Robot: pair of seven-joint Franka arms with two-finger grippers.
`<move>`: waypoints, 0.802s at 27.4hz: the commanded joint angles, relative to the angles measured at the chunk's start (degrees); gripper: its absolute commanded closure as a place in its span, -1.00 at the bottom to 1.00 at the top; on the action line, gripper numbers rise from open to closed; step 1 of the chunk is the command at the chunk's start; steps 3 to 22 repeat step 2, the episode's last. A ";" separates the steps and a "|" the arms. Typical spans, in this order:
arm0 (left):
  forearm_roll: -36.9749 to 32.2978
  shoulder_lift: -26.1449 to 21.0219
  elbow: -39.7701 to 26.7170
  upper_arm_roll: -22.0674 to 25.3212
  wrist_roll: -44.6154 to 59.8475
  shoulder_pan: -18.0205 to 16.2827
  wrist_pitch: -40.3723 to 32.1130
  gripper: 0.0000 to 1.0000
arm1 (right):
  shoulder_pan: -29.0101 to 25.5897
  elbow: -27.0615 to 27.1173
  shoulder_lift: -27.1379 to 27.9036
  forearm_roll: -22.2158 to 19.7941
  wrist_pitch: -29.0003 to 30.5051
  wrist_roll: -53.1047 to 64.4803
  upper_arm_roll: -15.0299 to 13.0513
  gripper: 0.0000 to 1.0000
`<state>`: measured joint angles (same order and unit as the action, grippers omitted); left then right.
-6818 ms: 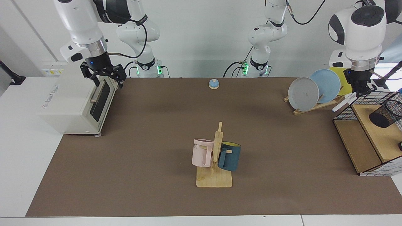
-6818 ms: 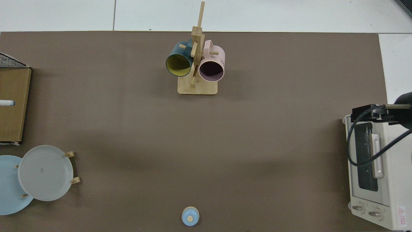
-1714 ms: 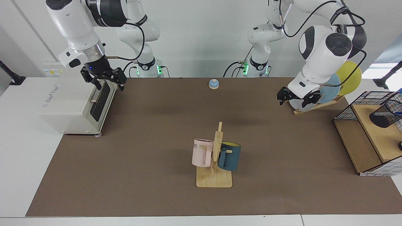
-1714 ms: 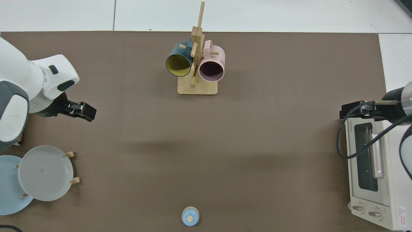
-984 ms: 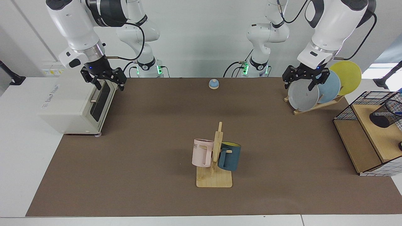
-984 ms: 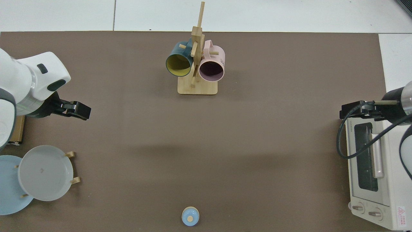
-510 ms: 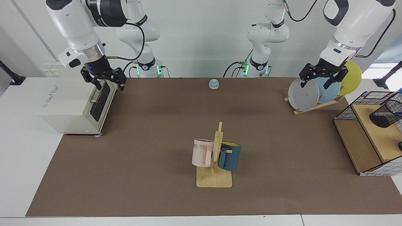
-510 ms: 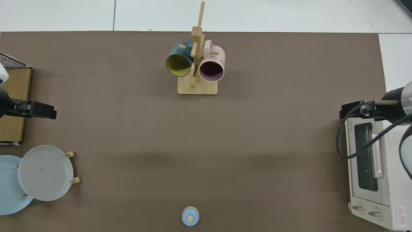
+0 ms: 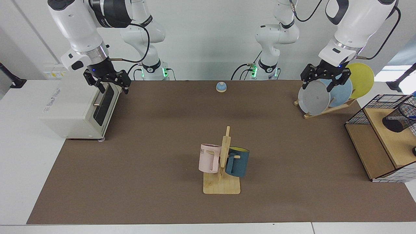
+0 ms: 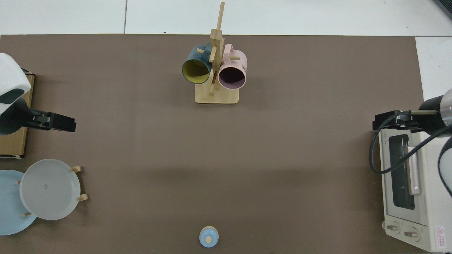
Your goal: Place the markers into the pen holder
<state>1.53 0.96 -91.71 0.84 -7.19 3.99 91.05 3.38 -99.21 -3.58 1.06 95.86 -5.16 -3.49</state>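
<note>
Two grippers are empty with jaws spread. The left gripper (image 9: pixel 322 83) hangs above the round grey plate (image 9: pixel 314 97) in the wooden rack, at 10 o'clock from the small black wire-mesh pen holder (image 9: pixel 399 119). A blue tip of the marker (image 9: pixel 412 116) shows inside that holder, tilted on the wooden-panelled wire basket (image 9: pixel 377 148). The right gripper (image 9: pixel 109 84) waits above the white toaster oven (image 9: pixel 79 110).

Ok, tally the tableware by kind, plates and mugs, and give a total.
Plates: 3, grey, light blue, yellow
Mugs: 2, pink, dark teal
Total: 5
</note>
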 commanded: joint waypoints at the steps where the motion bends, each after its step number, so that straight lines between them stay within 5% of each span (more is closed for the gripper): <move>1: -0.47 0.62 0.57 -0.75 -0.46 -1.09 -1.58 -1.00 | -0.30 -1.51 -1.17 0.78 1.09 0.59 0.07 -1.00; 22: -0.47 0.62 0.57 -0.75 -0.46 -1.01 -1.66 -1.00 | -0.30 -1.51 -1.17 0.70 1.09 0.59 0.07 -1.00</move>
